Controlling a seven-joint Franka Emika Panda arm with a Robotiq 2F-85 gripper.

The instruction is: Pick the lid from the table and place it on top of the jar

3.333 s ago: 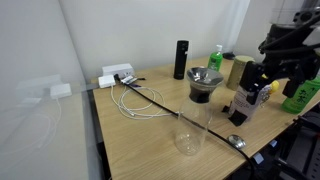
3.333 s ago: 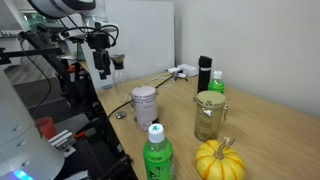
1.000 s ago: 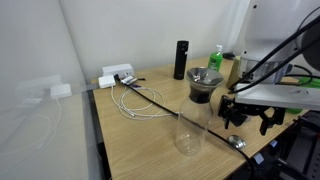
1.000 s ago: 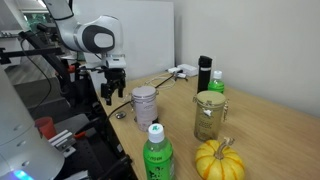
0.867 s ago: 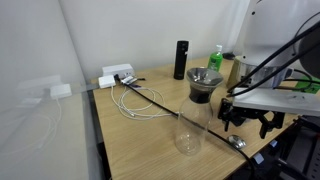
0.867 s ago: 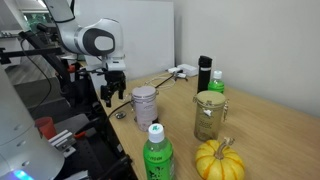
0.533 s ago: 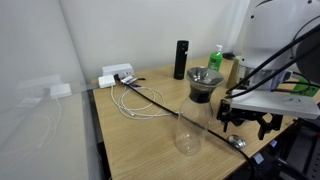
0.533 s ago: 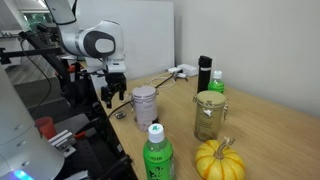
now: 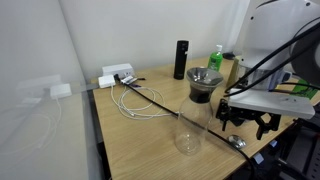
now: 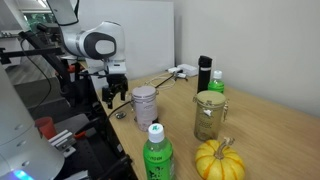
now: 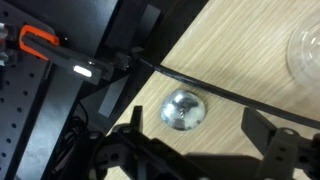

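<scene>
The lid (image 11: 184,109) is a small shiny silvery disc lying flat on the wooden table near its edge; it also shows in both exterior views (image 9: 236,142) (image 10: 120,115). The jar (image 9: 190,131) is a clear glass cylinder standing upright with an open mouth; only its rim (image 11: 306,52) shows in the wrist view. My gripper (image 11: 205,140) is open and empty, hovering just above the lid with its fingers to either side. In the exterior views the gripper (image 9: 247,124) (image 10: 114,95) hangs a little above the lid.
A dark funnel-shaped dripper (image 9: 204,83) stands behind the jar. A black cable (image 11: 230,88) runs across the table close to the lid. Green bottles (image 10: 154,155), canisters (image 10: 208,114), a pumpkin (image 10: 219,159) and a black cylinder (image 9: 181,59) stand further off. The table edge is close.
The gripper has sunk slightly toward the lid over the last second; before that it came down from higher up. The lid and jar have not moved.
</scene>
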